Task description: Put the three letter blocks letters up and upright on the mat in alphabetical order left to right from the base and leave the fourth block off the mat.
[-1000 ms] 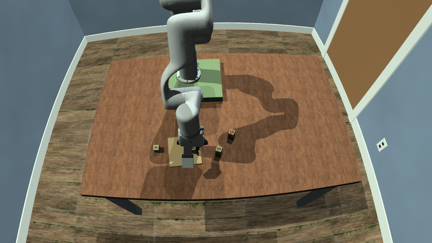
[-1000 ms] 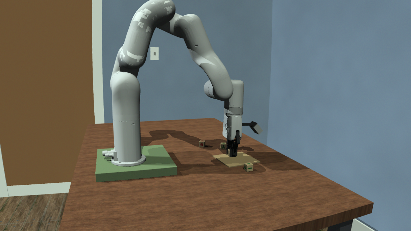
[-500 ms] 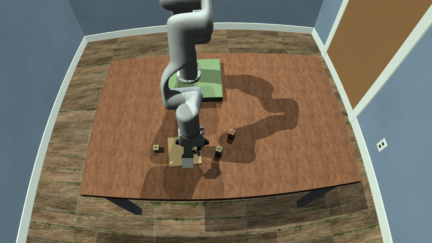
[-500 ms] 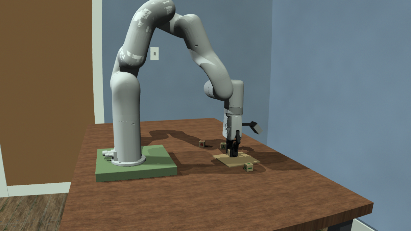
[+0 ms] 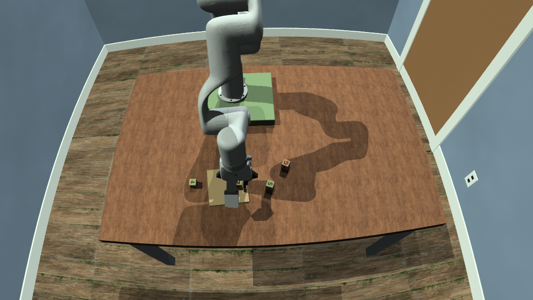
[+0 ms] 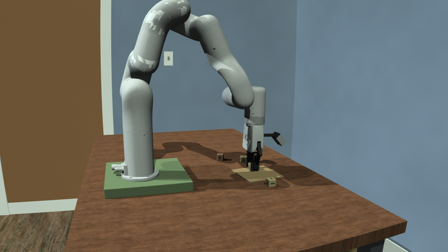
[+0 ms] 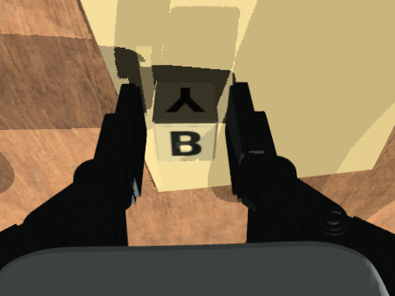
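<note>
Step in hand: the Y block [image 7: 184,102] is judged as being released on the mat [image 7: 312,67].
Gripper [image 7: 185,124]: fingers are spread, a gap is seen on both sides of the block; nothing is pinched.
G block [image 5: 285,162]: off the mat, on the table [image 5: 353,186].
S block [image 5: 270,183]: just beside the mat.
4 block [image 5: 192,182]: off the mat, as required.
Next move: a straight lift is called for, then the G block is to be fetched.

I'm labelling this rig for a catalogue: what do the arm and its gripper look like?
The arm is smooth pale grey, with thick rounded tubular links and no visible cables, bolted by a round flange to a green base plate. The gripper has black fingers and a small grey wrist camera.
</note>
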`<control>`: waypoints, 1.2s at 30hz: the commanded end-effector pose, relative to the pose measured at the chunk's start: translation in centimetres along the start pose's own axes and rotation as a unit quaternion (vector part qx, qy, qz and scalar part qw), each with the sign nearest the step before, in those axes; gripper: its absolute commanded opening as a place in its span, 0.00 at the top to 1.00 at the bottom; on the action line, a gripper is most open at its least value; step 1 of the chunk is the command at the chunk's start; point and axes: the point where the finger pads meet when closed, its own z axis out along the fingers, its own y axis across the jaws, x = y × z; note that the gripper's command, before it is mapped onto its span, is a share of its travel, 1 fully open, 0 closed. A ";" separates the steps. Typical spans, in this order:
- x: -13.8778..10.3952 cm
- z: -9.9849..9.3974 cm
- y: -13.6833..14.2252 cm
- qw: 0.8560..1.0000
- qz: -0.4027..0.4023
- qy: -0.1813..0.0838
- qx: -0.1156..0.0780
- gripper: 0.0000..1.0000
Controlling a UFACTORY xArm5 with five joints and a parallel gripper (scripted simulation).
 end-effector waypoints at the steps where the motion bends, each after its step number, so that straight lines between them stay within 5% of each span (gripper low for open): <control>1: 0.2 -1.0 0.0 1.000 0.000 0.002 0.000 0.58; 18: 0.1 -8.1 0.0 1.000 0.000 0.002 0.000 0.58; 27: 0.1 -8.8 0.0 1.000 0.000 0.002 0.000 0.58; 28: 0.1 -8.8 0.0 1.000 0.000 0.002 0.000 0.00; 36: 0.1 -8.8 0.0 1.000 0.000 0.002 0.000 0.00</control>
